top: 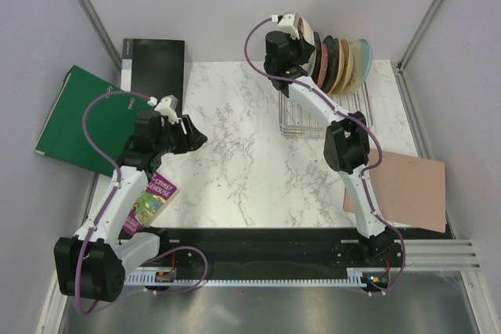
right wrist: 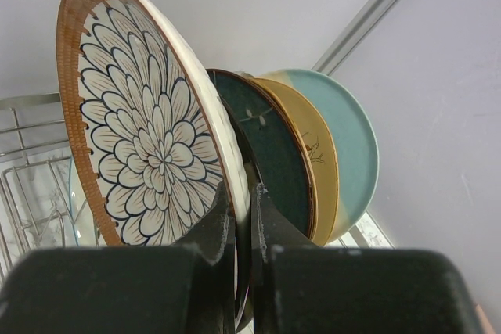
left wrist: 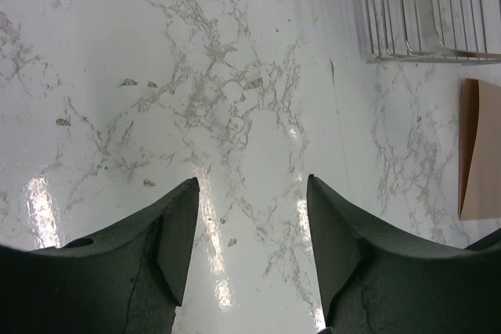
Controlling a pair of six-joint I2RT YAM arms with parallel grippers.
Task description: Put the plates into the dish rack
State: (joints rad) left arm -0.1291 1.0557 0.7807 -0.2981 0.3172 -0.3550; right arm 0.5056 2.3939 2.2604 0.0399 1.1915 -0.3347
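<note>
Pinching upright petal plate point(right wrist: 149, 138) edge in rack point(right wrist: 27, 102).

My top view looks down from behind onto the whole table point(top: 235, 131). The left wrist view skims low across it toward a corner of the dish rack point(left wrist: 427, 9). The right wrist view crowds the petal-lattice plate point(right wrist: 149, 138) there. All three share that rack.

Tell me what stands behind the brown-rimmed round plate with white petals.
Behind the petal plate, shut in the right gripper, stand a dark green plate, a mustard-yellow plate and a pale teal plate. The gripper covers their lower edges.
</note>
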